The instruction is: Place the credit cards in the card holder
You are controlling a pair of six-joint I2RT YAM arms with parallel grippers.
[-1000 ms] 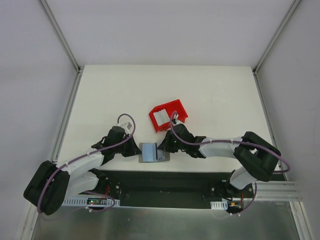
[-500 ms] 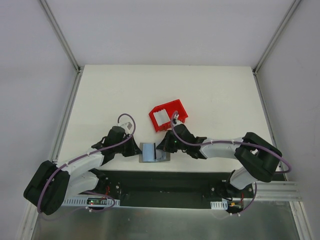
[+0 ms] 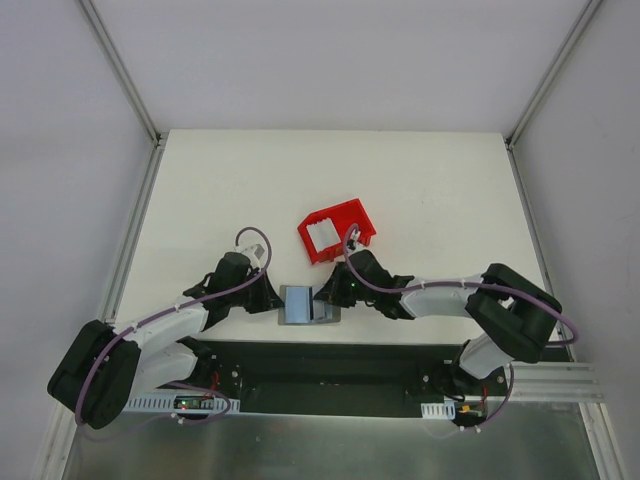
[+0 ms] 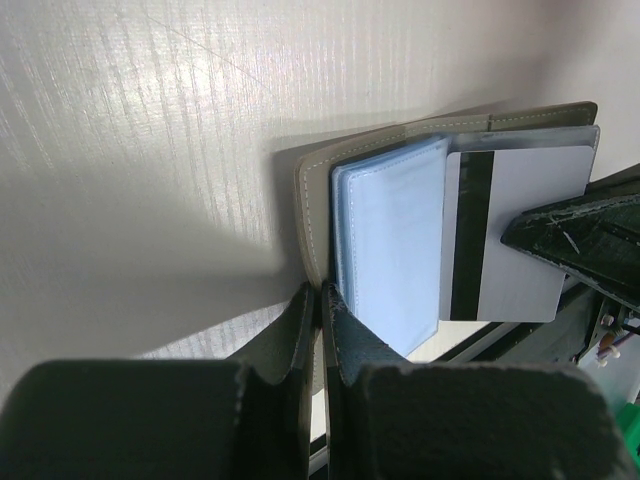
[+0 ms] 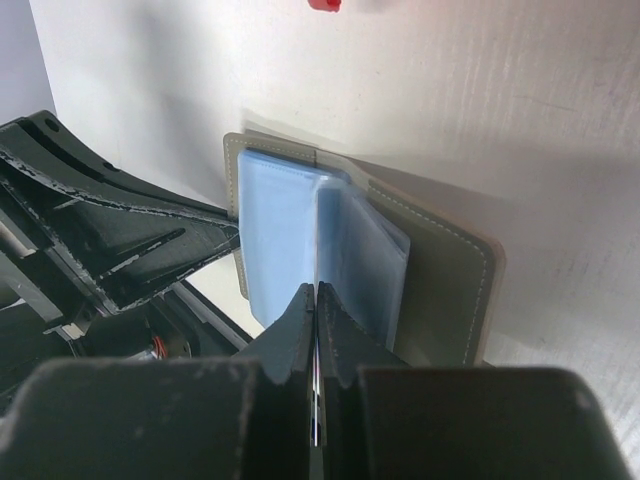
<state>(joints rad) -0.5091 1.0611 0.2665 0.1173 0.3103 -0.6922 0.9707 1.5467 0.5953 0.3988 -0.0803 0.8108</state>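
The card holder [image 3: 300, 305] lies open at the table's near edge, grey outside with light blue sleeves [image 4: 390, 240]. My left gripper [image 4: 320, 298] is shut on the edge of its grey cover [image 4: 312, 215]. My right gripper [image 5: 317, 292] is shut on a credit card [image 4: 520, 230], white with a black stripe. The card stands on edge among the blue sleeves [image 5: 275, 235], partly over the right half of the holder. More pale credit cards [image 3: 322, 236] lie in the red bin [image 3: 345, 210] just behind.
The red bin sits a short way beyond the holder, close to my right wrist [image 3: 352, 280]. The black base rail [image 3: 320, 365] runs right below the table's near edge. White table surface [image 3: 420, 190] stretches to the back and both sides.
My right wrist has stayed in place with the card. The card holder and the left gripper have stayed where they were.
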